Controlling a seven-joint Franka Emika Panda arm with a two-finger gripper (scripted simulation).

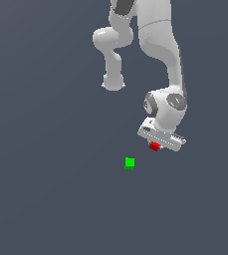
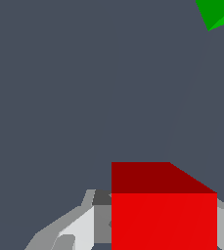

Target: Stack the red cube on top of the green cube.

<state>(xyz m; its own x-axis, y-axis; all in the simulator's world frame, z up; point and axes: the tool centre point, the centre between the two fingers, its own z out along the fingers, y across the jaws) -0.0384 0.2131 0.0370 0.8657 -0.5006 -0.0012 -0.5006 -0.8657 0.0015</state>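
The red cube (image 1: 154,146) sits between the fingers of my gripper (image 1: 156,144), right under the white hand. In the wrist view the red cube (image 2: 163,215) fills the space between the two grey fingers (image 2: 79,227), which press against its sides, so the gripper (image 2: 162,232) is shut on it. The green cube (image 1: 130,162) rests alone on the grey floor, a short way toward the exterior view's left of the held cube and lower in that picture. Only a corner of the green cube (image 2: 217,12) shows at the edge of the wrist view.
A flat dark grey floor (image 1: 51,189) spreads all around. The white arm (image 1: 160,45) rises behind the gripper at the upper middle of the exterior view.
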